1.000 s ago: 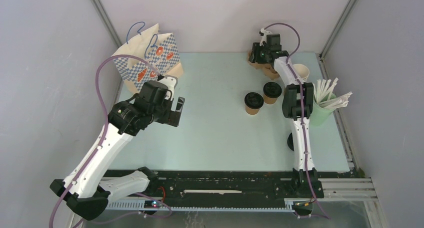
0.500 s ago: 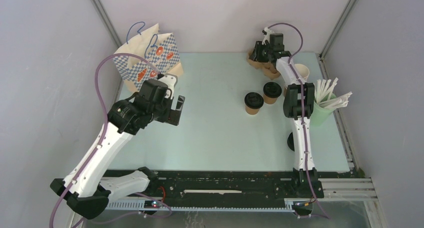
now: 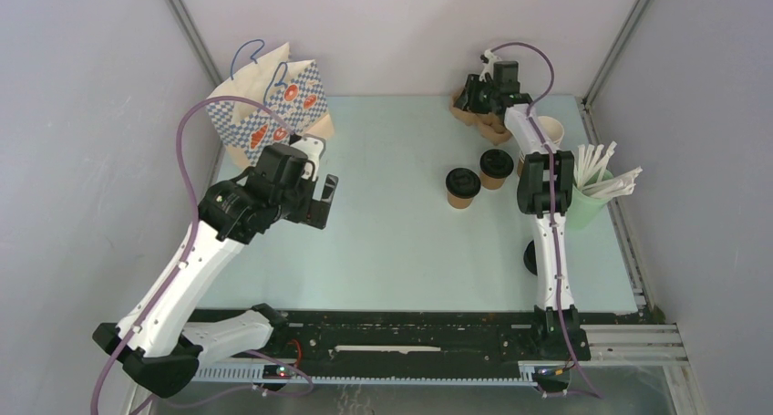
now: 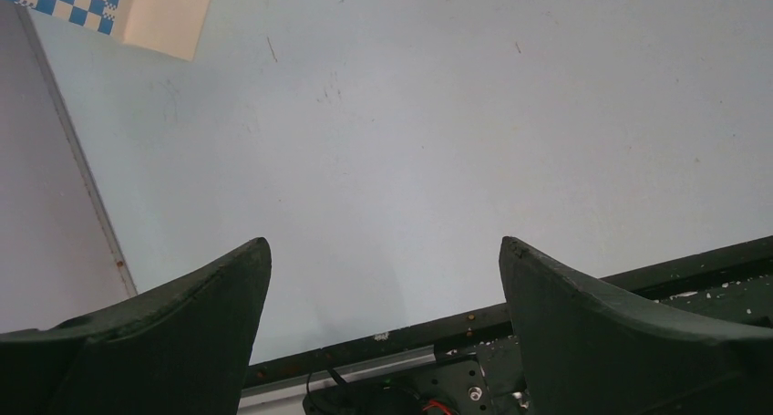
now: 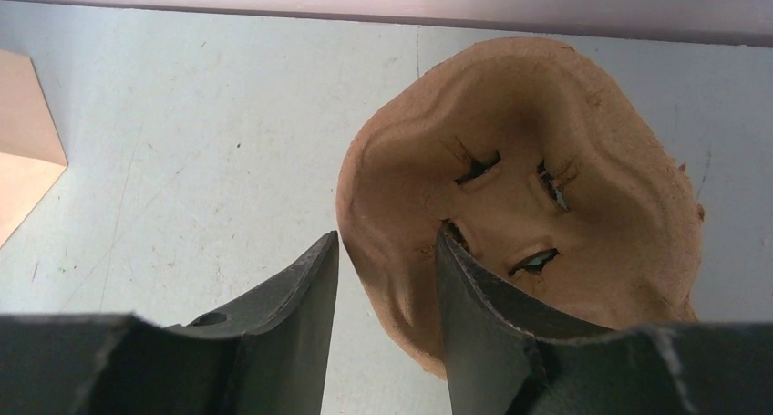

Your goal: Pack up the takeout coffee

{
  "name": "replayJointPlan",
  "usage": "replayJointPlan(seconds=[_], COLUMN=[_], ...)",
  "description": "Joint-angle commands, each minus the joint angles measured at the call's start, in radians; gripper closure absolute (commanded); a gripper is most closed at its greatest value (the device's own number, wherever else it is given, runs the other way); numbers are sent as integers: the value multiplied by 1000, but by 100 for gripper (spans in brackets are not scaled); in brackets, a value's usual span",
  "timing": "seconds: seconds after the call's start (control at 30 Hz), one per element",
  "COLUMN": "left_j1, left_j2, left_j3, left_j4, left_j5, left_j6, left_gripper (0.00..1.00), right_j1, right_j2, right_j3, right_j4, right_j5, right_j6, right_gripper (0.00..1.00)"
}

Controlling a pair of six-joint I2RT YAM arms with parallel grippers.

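Note:
Two small brown cups with black lids, the takeout coffee, stand side by side right of the table's middle: one (image 3: 462, 187) nearer, the other (image 3: 496, 168) behind it. A brown moulded pulp cup carrier (image 3: 476, 116) lies at the back right. My right gripper (image 3: 480, 98) is over it. In the right wrist view the jaws (image 5: 387, 242) stand narrowly open astride the carrier's (image 5: 520, 187) near-left rim, one finger inside a well, one outside with a small gap. My left gripper (image 3: 321, 199) hangs wide open and empty (image 4: 384, 243) above bare table.
A blue-checked paper bag (image 3: 269, 105) stands at the back left; its corner shows in the left wrist view (image 4: 137, 5). A lidless brown cup (image 3: 550, 130), a green cup of wrapped straws (image 3: 588, 196) and a loose black lid (image 3: 530, 257) line the right edge.
My right gripper has shifted slightly right over the carrier at the back. The left arm and both lidded cups have stayed put.

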Motion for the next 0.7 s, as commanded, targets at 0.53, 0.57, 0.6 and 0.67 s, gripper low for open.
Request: replayJointPlan(seconds=[0.53, 0.57, 0.6, 0.67], left_j1=[5, 5, 5, 5], left_j2=[1, 1, 2, 1], left_j3=[59, 60, 60, 58], left_j4=[4, 4, 5, 7], left_j5=[17, 16, 15, 14], left_j6=[18, 18, 18, 19], left_gripper=[0, 0, 0, 0], right_j1=[-3, -4, -6, -8], right_j2=[-35, -46, -58, -84], right_j3=[36, 33, 27, 12], right_j4=[29, 35, 42, 57], right_j5=[4, 3, -2, -11], right_j6=[14, 19, 24, 23], right_gripper=[78, 82, 84, 86])
